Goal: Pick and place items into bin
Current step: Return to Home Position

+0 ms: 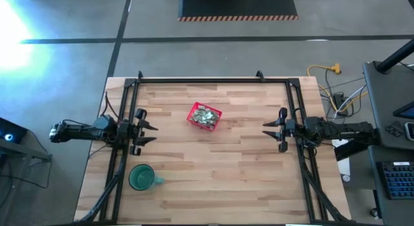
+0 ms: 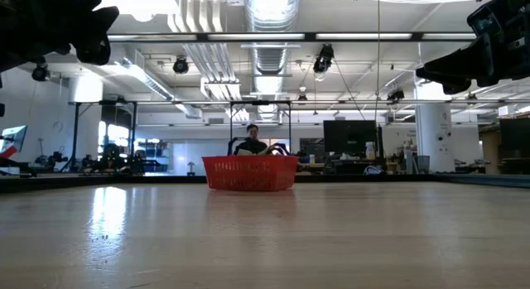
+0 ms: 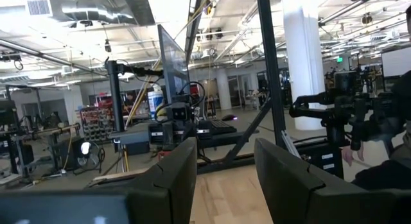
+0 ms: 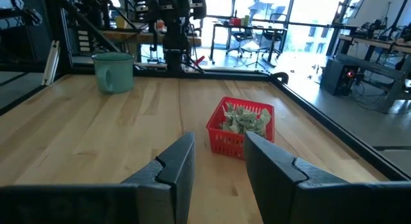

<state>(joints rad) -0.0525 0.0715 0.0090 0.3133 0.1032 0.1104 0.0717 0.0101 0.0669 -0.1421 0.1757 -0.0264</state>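
The red mesh basket (image 1: 204, 116) stands on its base on the wooden table, a little toward the far edge, and shows too in the low view (image 2: 250, 172) and the right wrist view (image 4: 240, 129). Pale green-and-white wrapped pieces (image 4: 244, 119) lie heaped inside it (image 1: 206, 115). My left gripper (image 1: 152, 129) hovers open at the table's left side, well clear of the basket. My right gripper (image 1: 265, 129) hovers open at the right side, pointing toward the basket. Both are raised above the table. In the wrist views the fingers of each stand apart (image 3: 225, 179) (image 4: 219, 166).
A round green mug (image 1: 141, 177) stands near the table's near-left corner, seen also in the right wrist view (image 4: 114, 71). A black frame (image 1: 213, 79) runs along the table's far edge and sides. A person (image 2: 252, 142) sits in the room beyond the table.
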